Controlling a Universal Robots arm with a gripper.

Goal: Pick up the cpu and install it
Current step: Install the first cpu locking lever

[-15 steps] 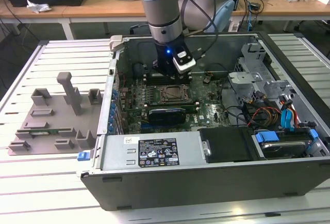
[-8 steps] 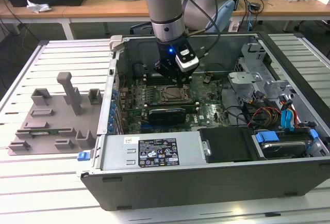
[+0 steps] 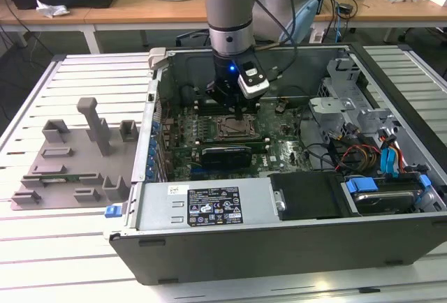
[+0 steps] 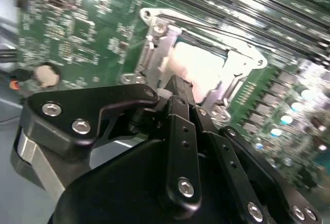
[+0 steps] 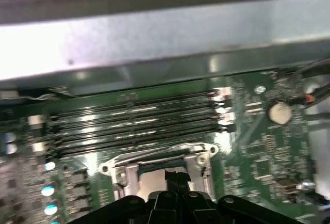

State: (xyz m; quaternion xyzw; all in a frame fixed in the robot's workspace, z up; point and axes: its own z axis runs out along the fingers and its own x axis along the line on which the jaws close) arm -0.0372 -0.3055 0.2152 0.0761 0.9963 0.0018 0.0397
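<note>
The gripper (image 3: 236, 111) hangs inside the open computer case (image 3: 293, 244), directly above the socket frame (image 3: 234, 128) near the middle of the motherboard (image 3: 279, 151). In both wrist views the fingers (image 4: 178, 105) are pressed together, their tips over the socket. The cpu (image 4: 198, 69) appears as a pale, glaring square lying flat inside the socket frame (image 4: 154, 53), just beyond the fingertips; whether they touch it cannot be determined. Judged from its form, the cpu is light, rigid and thin, with a smooth, slippery metal top and a fragile underside. Grip it by two opposite edges only, kept level. The grey moulded tray (image 3: 73, 167) lies on the table beside the case, at the exterior view's left.
</note>
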